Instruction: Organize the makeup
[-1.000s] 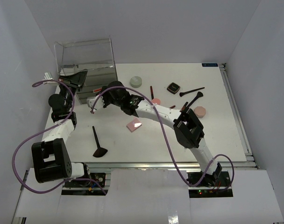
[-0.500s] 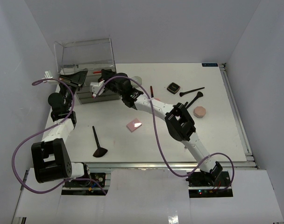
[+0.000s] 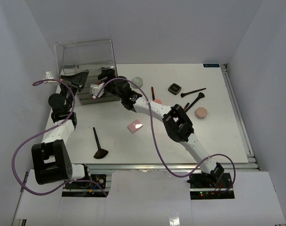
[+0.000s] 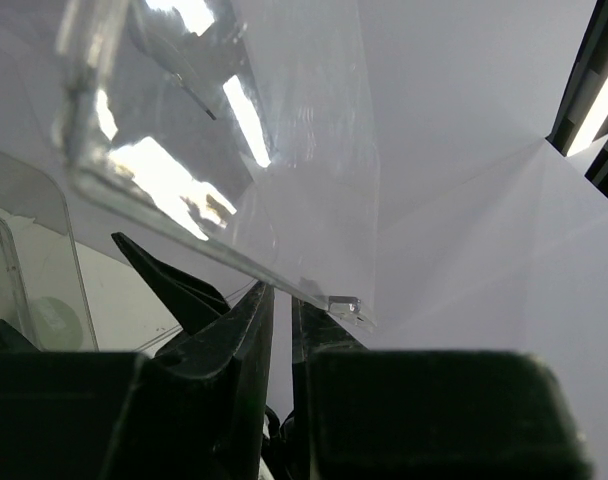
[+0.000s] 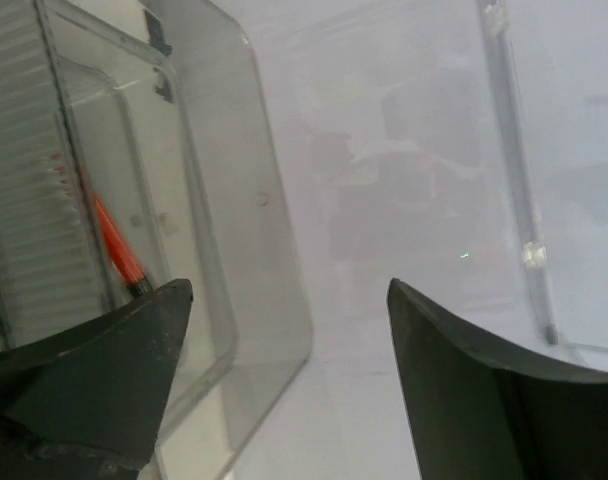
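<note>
Now, L side first: your left jaws are clenched on a thin clear edge of the drawer box [image 3: 86, 54]. It's the same pinch as a sec ago, so the box looks braced.

Moving right, the right jaws were clamped a sec ago, carrying what looked like a slim stick over the worktop [image 3: 218, 136]. They have now sprung apart at the box front. The wrist cam shows nothing btwn them, and the red-orange stick [image 5: 114, 245] lies in a clear drawer [image 5: 199, 300], just past one finger. I'd read that as one item filed and the drop done.

The rest of the makeup is out on the worktop, L to R:
- fan brush [image 3: 97, 141], near your L arm [image 3: 63, 127]
- pink square compact [image 3: 135, 125]
- grey jar [image 3: 138, 81], just beside the R arm [image 3: 152, 109]
- another red stick [image 3: 153, 92]
- black compact [image 3: 175, 88]
- two black brushes [image 3: 192, 92]
- puff [image 3: 201, 113], far right

So approx one piece is in and most are still to go. Next you'd prob. lift the R arm clear w/o snagging the drawer rim, then go for a loose piece. The grey jar looks closest.
</note>
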### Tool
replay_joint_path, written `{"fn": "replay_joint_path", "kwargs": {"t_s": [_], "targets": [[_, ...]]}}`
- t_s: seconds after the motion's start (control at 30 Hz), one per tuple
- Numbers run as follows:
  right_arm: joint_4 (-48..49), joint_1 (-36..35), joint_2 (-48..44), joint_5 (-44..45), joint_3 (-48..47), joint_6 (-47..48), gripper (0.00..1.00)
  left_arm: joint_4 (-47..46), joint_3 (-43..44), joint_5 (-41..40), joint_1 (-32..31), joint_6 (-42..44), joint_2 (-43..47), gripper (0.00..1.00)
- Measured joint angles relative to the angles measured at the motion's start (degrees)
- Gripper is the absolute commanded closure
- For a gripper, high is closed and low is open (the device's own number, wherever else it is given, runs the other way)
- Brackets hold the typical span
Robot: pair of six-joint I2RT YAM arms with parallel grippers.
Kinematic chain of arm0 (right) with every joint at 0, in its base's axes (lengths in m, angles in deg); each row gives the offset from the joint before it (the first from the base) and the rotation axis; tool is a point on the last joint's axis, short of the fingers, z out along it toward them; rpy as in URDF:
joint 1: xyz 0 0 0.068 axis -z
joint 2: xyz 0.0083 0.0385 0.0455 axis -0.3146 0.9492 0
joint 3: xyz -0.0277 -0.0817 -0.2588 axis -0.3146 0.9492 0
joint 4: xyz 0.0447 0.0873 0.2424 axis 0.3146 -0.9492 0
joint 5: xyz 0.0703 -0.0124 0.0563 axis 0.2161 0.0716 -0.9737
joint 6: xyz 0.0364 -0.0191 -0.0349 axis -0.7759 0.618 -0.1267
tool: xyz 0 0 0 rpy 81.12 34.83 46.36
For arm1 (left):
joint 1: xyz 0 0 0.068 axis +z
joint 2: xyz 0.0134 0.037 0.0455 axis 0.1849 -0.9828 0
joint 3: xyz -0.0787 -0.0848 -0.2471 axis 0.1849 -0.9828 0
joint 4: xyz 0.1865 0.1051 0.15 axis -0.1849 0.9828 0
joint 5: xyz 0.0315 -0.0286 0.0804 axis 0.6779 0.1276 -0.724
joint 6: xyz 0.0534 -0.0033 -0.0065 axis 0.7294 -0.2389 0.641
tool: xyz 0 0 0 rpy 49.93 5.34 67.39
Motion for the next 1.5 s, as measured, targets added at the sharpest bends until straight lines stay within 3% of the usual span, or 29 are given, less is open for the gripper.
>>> {"fn": "replay_joint_path", "kwargs": {"t_s": [0.2,0.4,0.6,0.77,0.9,1.07,1.27,1.5], "targets": [[-0.6,0.1,-3.1,-0.9,4.3,-1.7,0.10,0.0,0.0,0.0,0.0,-0.1,0.0,0.75],[-7.2,-0.6,-13.5,-5.6,15.4,-2.5,0.10,0.0,0.0,0.1,0.0,-0.1,0.2,0.75],[-30.7,-5.8,-29.7,-12.1,26.6,3.8,0.09,0.0,0.0,0.0,0.0,-0.5,0.5,0.75],[-51.8,-9.7,-36.6,-19.1,32.1,11.7,0.12,0.3,0.0,0.0,0.0,-0.6,1.2,0.75],[-66.7,-6.2,-42.0,-20.8,43.1,18.2,0.12,0.4,0.0,0.0,0.0,-0.6,1.7,0.75],[-77.1,2.0,-51.5,-20.3,55.8,26.0,0.12,0.4,0.0,-0.1,0.0,-0.6,1.7,0.75],[-81.4,11.5,-63.8,-16.0,65.1,32.7,0.20,0.0,0.0,-0.1,0.0,-1.1,1.6,0.75],[-84.1,17.8,-65.4,-10.6,71.5,36.6,0.27,0.0,0.0,-0.1,0.0,-1.1,1.5,0.75]]}}
